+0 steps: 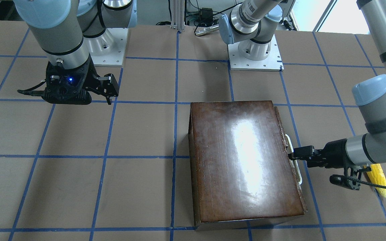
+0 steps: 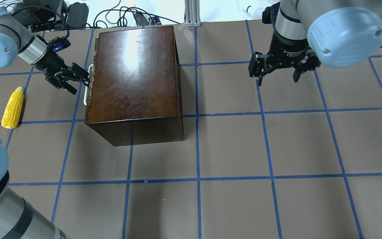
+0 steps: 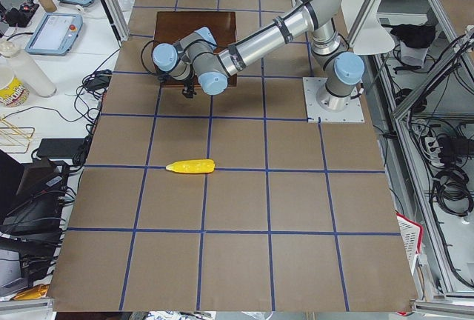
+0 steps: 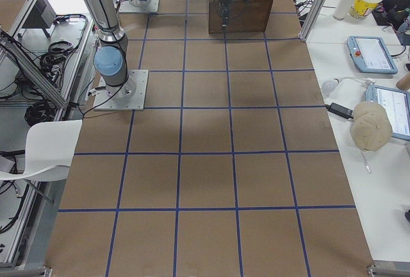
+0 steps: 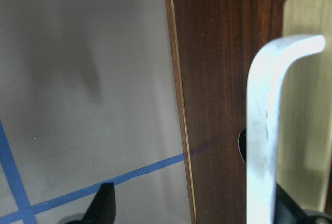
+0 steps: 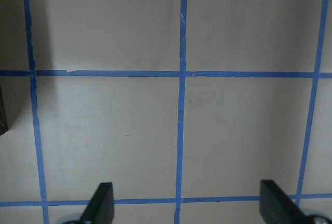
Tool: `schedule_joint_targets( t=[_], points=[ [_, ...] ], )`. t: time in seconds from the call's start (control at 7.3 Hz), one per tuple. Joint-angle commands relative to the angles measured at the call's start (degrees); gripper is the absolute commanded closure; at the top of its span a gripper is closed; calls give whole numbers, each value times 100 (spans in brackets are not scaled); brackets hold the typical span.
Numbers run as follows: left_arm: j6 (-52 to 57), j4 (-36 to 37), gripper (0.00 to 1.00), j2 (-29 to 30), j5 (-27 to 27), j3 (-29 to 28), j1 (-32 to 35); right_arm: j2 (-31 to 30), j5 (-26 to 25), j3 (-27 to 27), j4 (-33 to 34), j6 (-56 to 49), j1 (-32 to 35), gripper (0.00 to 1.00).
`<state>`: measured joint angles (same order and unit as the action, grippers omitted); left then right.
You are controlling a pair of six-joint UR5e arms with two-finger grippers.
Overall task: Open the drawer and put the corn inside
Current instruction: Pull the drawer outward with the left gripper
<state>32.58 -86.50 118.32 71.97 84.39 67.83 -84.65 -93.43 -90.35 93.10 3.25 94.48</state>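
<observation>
The glossy dark-brown box (image 2: 134, 73) stands at the table's left. Its drawer (image 5: 218, 79) shows only a dark front panel with a white bar handle (image 5: 264, 130) and looks pushed in. My left gripper (image 2: 80, 81) is open, with its fingers either side of the handle (image 1: 297, 167). In the left wrist view the handle lies close to the right finger (image 5: 290, 208). The yellow corn (image 2: 13, 108) lies on the table left of the box, behind my left wrist. My right gripper (image 2: 277, 74) is open and empty, above the table far right of the box.
The table is brown with a blue tape grid (image 2: 197, 179). Both arm bases (image 1: 255, 50) stand at the robot's edge. The corn also shows beside my left forearm in the front view (image 1: 379, 179). A desk with cables and tablets runs along the table's side opposite the arm bases.
</observation>
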Motion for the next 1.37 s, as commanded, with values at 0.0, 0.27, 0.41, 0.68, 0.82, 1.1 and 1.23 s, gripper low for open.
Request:
schedule_joint_targets(
  t=[0.0, 0.27, 0.41, 0.68, 0.82, 1.1, 1.23],
  points=[
    [21, -7, 0, -10, 184, -89, -16, -7, 0, 0, -2, 0, 0, 0],
    [47, -7, 0, -10, 247, -98, -68, 1, 0, 0, 6, 0, 0, 0],
    [47, -7, 0, -2, 238, -98, -112, 1, 0, 0, -2, 0, 0, 0],
    [47, -7, 0, -2, 247, -107, -112, 1, 0, 0, -2, 0, 0, 0],
    [47, -7, 0, -2, 256, -99, -112, 1, 0, 0, -2, 0, 0, 0],
    [91, 1, 0, 16, 378, -142, -121, 1, 0, 0, 6, 0, 0, 0],
    [91, -7, 0, 16, 422, -229, -121, -7, 0, 0, -2, 0, 0, 0]
  ],
)
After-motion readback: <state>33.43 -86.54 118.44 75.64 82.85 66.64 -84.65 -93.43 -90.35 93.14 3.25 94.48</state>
